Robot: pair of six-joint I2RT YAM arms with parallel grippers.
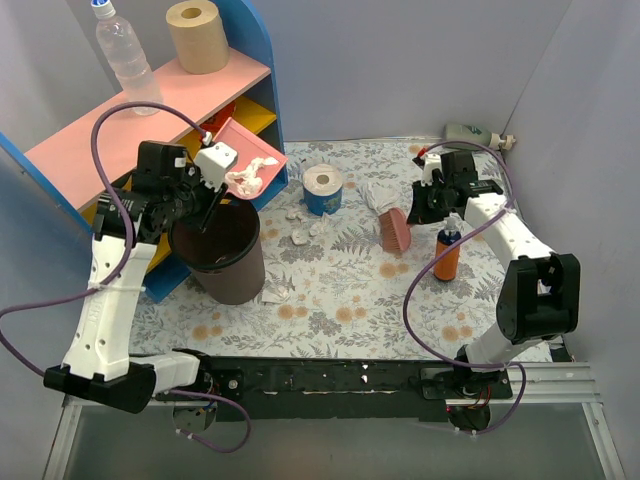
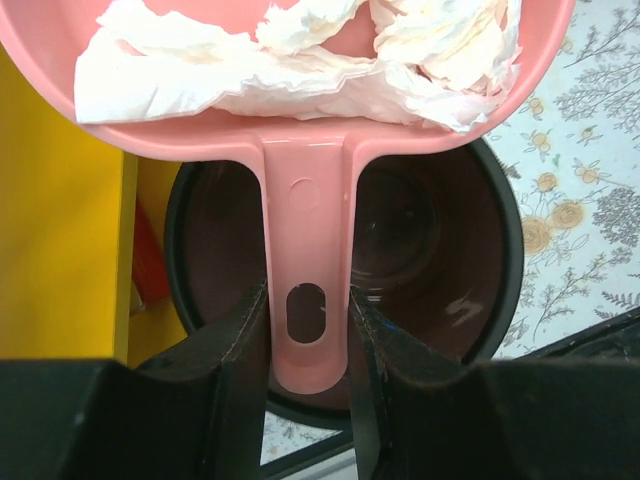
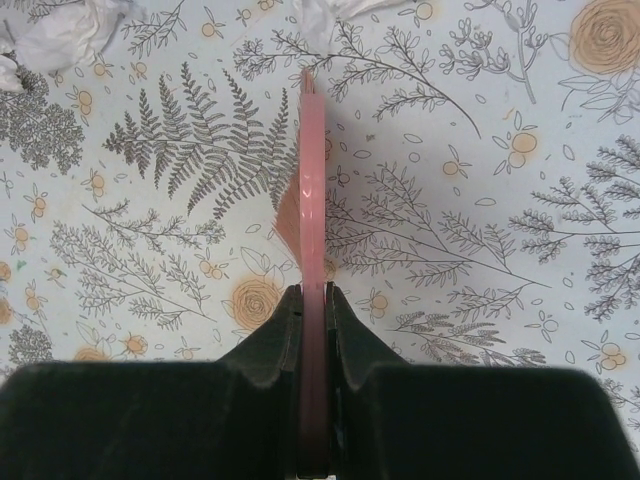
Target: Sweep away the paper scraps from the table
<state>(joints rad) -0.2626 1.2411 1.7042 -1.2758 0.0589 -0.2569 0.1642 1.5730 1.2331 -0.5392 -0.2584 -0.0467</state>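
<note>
just beyond the left gripper, clamped on the dustpan handle, paper scraps fill it above the bin; tip slowly, lip inside the rim. right gripper pinches the brush.

Bright, even light falls from above, leaving only a soft shadow on the table beside the brush, small glints inside the dark bin, and black, slightly soft bottom edges in both wrist views.

dustpan over bin | paper scraps on table, right of bin | brush right of scraps
</note>
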